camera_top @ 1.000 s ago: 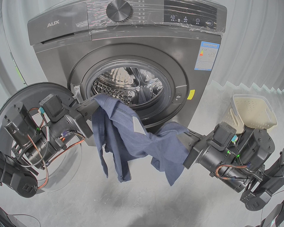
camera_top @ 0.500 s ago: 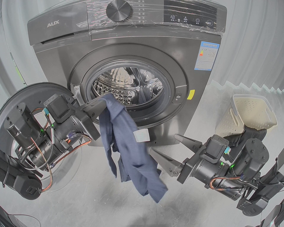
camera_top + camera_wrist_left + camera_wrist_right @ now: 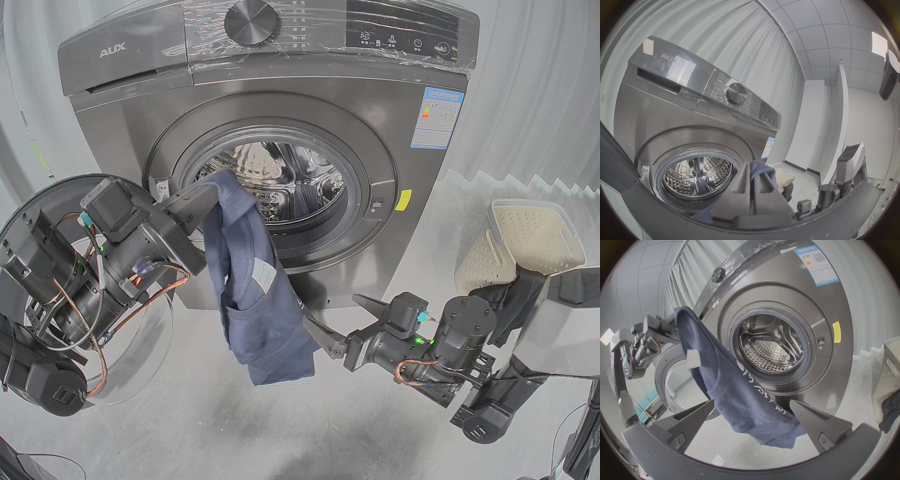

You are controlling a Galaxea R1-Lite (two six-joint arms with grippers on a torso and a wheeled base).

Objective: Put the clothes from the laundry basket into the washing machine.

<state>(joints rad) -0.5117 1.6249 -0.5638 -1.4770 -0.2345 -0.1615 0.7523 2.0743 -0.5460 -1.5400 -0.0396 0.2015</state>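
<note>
Over at the left of the head view the washing machine's door [image 3: 59,197] stands open, and in front of it the left gripper [image 3: 211,194] is pinched tight on the top of a blue shirt [image 3: 262,300]. The shirt hangs outside the drum mouth [image 3: 281,181], across its lower left. Lower centre-right, the right gripper [image 3: 331,310] gapes wide and holds nothing, just beside the shirt's hem. At the far right sits the laundry basket [image 3: 500,234], a dark garment [image 3: 509,300] draped over its rim.

I see the drum mouth [image 3: 294,181] wide open, and its right half gives me a free way in. The blue shirt [image 3: 256,294], pinched in my left gripper [image 3: 209,199], hangs before its left part. The door [image 3: 50,206] stands swung out on the left.
</note>
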